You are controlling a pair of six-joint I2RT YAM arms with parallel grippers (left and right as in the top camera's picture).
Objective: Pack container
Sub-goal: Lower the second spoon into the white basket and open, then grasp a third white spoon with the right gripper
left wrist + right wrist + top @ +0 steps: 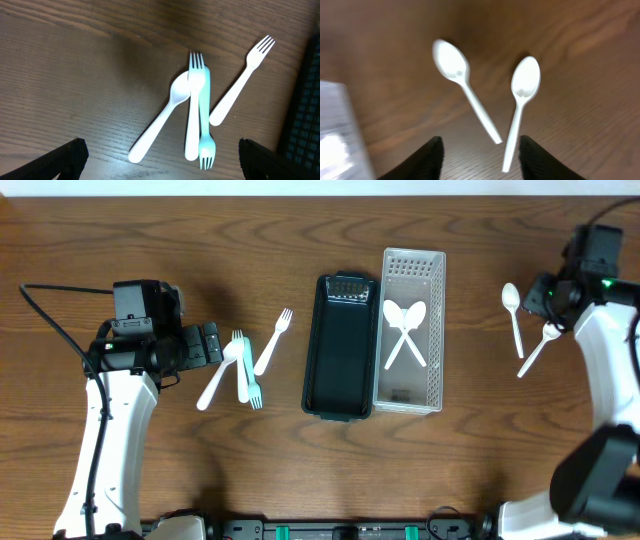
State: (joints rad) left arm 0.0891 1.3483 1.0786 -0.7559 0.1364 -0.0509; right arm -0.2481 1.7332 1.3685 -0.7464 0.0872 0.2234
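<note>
Two crossed spoons lie in the white slotted basket, overhead; the black tray sits just beside its left wall. My left gripper and right gripper hang over the wooden table, well apart.

From my left wrist, my fingers are spread wide, released, grasping nothing. Ahead, a white spoon, a white fork and a teal fork overlap; a lone fork slants beside them.

From my right wrist, both fingers are parted and unloaded. The first loose spoon and second loose spoon form a V, handle ends nearly meeting.
</note>
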